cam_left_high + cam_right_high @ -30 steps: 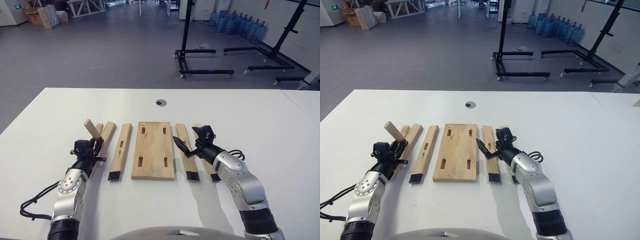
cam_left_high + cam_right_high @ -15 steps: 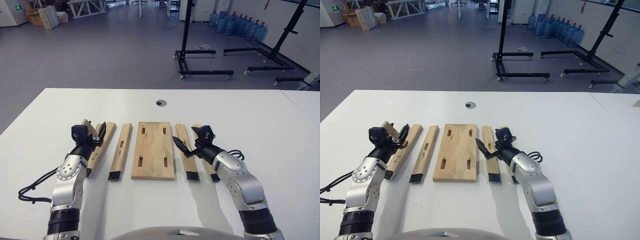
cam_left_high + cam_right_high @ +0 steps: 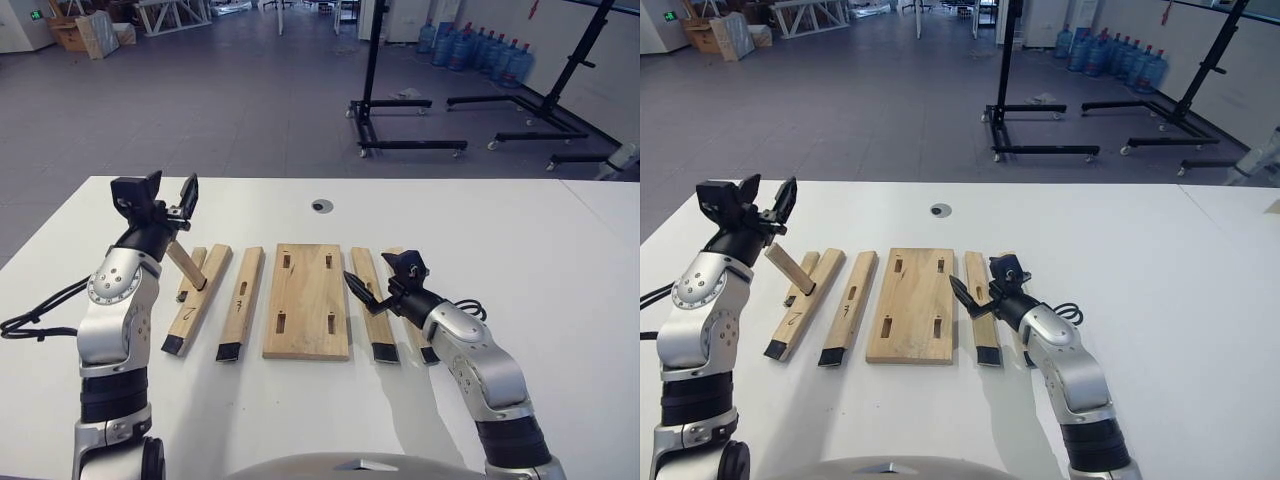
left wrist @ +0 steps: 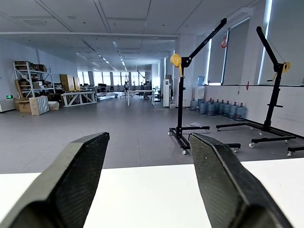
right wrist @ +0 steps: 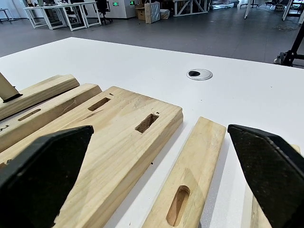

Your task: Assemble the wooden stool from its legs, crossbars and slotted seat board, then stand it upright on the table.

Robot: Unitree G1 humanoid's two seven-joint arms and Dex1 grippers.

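The left arm is bent with its forearm upright, so the left gripper point(image 3: 172, 190) is high over the table's point(image 3: 520, 230) left side, fingers spread with nothing between them. Just below it a short crossbar point(image 3: 186, 266) leans tilted on the leftmost leg point(image 3: 198, 298). The seat board point(image 3: 307, 298) lies flat mid-table between the legs, while the right gripper point(image 3: 380, 278) hovers low over the right-hand leg point(image 3: 370, 315), fingers wide apart, with bare tabletop beyond and to the right.

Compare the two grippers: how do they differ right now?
The left gripper is raised well above the table, the right gripper low beside the seat board. The left aims out over the table's far edge, the right across the board. Both are open and empty.
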